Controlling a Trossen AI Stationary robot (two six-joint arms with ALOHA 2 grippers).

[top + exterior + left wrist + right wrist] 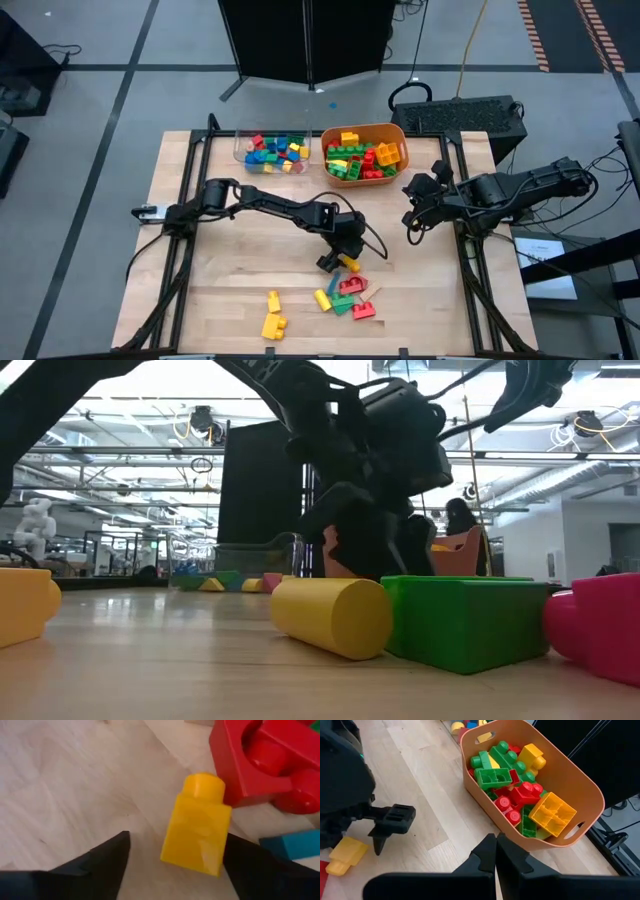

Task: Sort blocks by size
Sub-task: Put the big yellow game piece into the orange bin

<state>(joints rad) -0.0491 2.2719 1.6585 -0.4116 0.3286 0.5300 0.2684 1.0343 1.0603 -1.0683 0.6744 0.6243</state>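
Observation:
A small yellow one-stud block (pixel 197 832) lies on its side on the wooden table, also seen in the high view (pixel 349 264). My left gripper (pixel 177 836) is open just above the table at mid-table (pixel 338 258). One finger stands on each side of this block, and I cannot see them touching it. A red studded block (pixel 260 765) and a blue block (pixel 295 845) lie just beyond it. My right gripper (pixel 495 845) is shut and empty, raised above the table's right side (pixel 412 222), in front of the orange tub.
A small pile of red, green and yellow blocks (pixel 345 295) lies near the front edge, with two yellow blocks (pixel 272 315) to its left. At the far edge stand an orange tub (pixel 400 130) and a clear tray (pixel 240 140), both holding several blocks. Bare wood lies at the left.

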